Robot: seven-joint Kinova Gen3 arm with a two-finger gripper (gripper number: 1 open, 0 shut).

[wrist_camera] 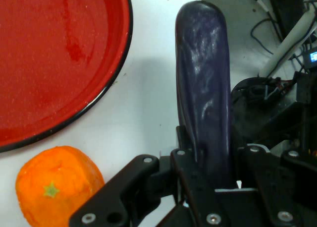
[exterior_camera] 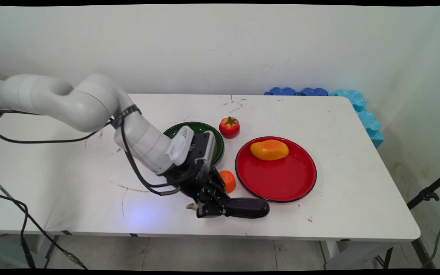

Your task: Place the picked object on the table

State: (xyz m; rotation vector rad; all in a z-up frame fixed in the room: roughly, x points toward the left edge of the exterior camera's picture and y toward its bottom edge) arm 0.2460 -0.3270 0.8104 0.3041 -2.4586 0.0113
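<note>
Pincer [exterior_camera: 213, 208] down low at the near edge of the white worktop [exterior_camera: 338, 214], and its black fingers [wrist_camera: 195, 180] are closed tight on the stem end of a long, glossy dark-purple eggplant [exterior_camera: 245, 208]. In the hand view the eggplant [wrist_camera: 203, 88] runs straight out between the two fingers, pressed on both sides, its rounded tip pointing away from the hand. In the main view it is held a little above the worktop, near the front edge, tip toward the right.

Just beside the pincer sits a small orange fruit with a green star mark [wrist_camera: 57, 187], close to the rim of a round red plate with a black edge [exterior_camera: 281, 179] but apart from it. On that plate, at its far side, rests a yellow-orange mango [exterior_camera: 269, 149]. Behind the arm there is a dark green plate [exterior_camera: 216, 139], partly hidden by the wrist, and a red tomato with a green stalk [exterior_camera: 229, 126] stands next to it.
</note>
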